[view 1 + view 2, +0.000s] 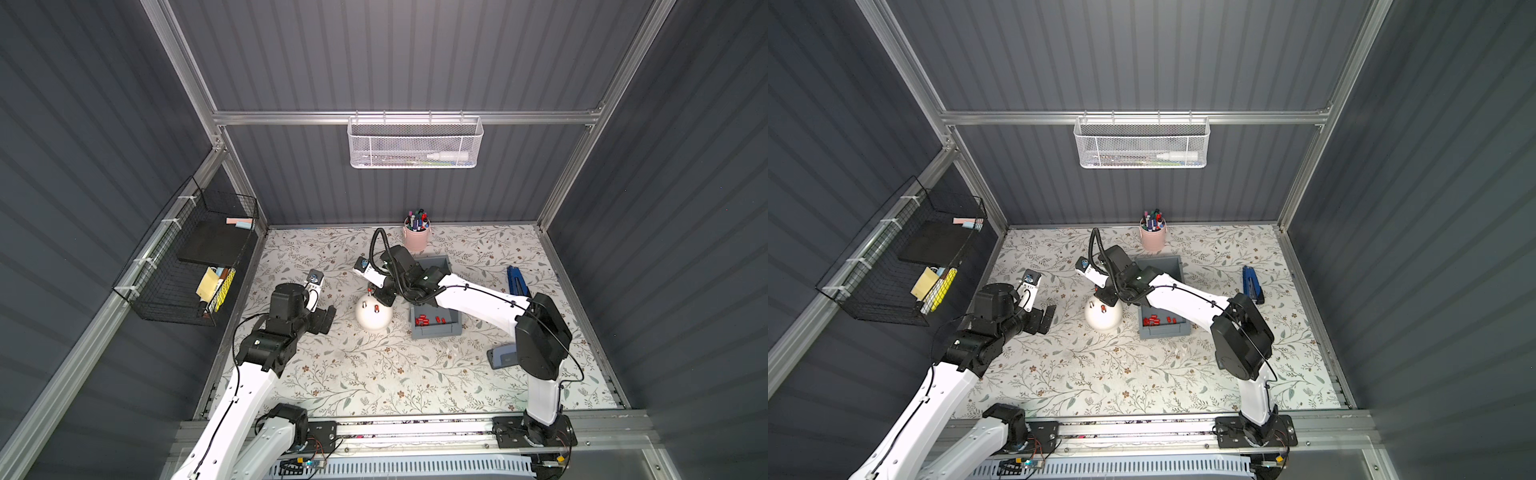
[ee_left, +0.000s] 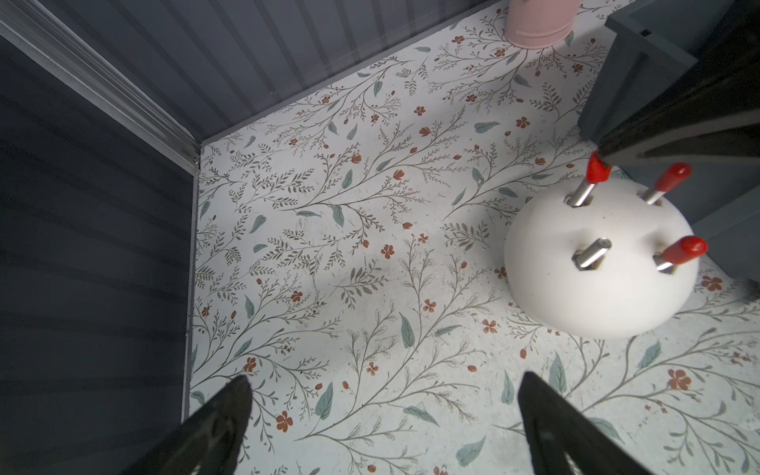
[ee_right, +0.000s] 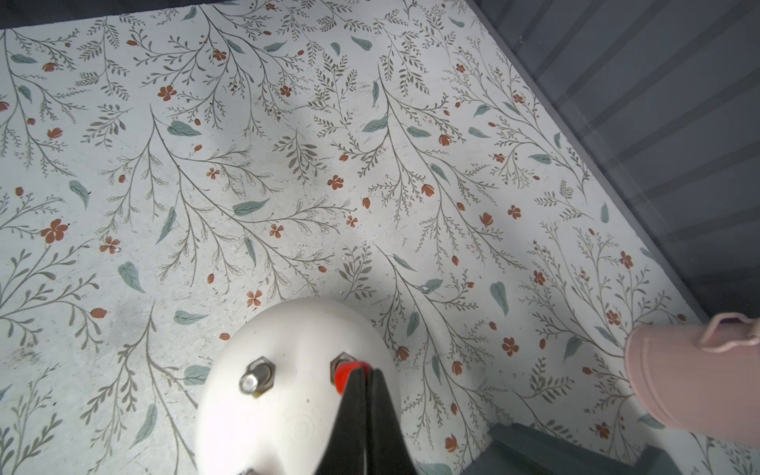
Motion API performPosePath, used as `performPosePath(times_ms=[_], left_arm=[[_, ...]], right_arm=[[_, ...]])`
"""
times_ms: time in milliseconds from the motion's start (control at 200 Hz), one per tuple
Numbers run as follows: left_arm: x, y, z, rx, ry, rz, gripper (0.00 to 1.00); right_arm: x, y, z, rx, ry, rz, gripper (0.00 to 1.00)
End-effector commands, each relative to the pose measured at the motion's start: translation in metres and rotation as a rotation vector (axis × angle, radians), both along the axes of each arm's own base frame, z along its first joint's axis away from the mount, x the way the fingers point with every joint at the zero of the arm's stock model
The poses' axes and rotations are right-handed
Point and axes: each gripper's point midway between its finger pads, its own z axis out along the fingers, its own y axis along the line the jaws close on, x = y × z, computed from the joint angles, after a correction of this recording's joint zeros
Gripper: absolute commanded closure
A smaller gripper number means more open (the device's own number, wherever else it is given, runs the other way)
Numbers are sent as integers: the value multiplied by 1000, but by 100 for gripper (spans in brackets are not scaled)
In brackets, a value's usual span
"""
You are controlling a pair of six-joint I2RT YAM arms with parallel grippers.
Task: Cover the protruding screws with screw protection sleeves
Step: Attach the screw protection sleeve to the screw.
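Because each of the screw protection sleeves (image 1: 428,320) is a tiny, light red cap that looks smooth and a little soft, it would probably squirt out if squeezed at its end. The better hold is across its sides, leaving the open mouth free to slide over a pin. The spare ones lie loose in a grey bin (image 1: 432,332) just right of the white dome (image 1: 374,318), near the middle of the table. Four protruding screws (image 2: 592,255) stand out of that dome as stiff metal pins; three wear red and the left one is bare. The right gripper (image 3: 368,376), jaws pressed together, touches the top of the far sleeve (image 3: 343,376); whether it pinches or only pushes cannot be told. The left gripper (image 2: 384,376), jaws spread wide and empty, hangs left of the dome, apart from it. The rounded dome may rock under an off-axis push. The tabletop (image 1: 374,374) is flat, floral-printed and lightly scuffed. Dark ribbed walls in an aluminium frame enclose it, with a white mesh basket (image 1: 415,143) on the far wall, a black wire basket (image 1: 195,257) on the left wall and a pink cup (image 1: 416,241) of pens at the far edge.
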Motion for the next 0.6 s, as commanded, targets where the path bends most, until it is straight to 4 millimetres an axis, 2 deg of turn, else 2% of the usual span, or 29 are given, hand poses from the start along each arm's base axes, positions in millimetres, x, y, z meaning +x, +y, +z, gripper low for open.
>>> performPosePath(times_ms=[0,190,390,595], left_arm=[[-3,3,-6,6,27,15,1],[-3,3,-6,7,27,15,0],[-3,1,-8,-2,34,9,1],[-3,1,-8,-1,36,8,1]], right_arm=[[-4,4,4,-2,-9,40,97],[-1,-1,0,-21,-16,16,97],[2,-1,6,4,-25,-7,97],[1,0,-2,-11,-11,-1,98]])
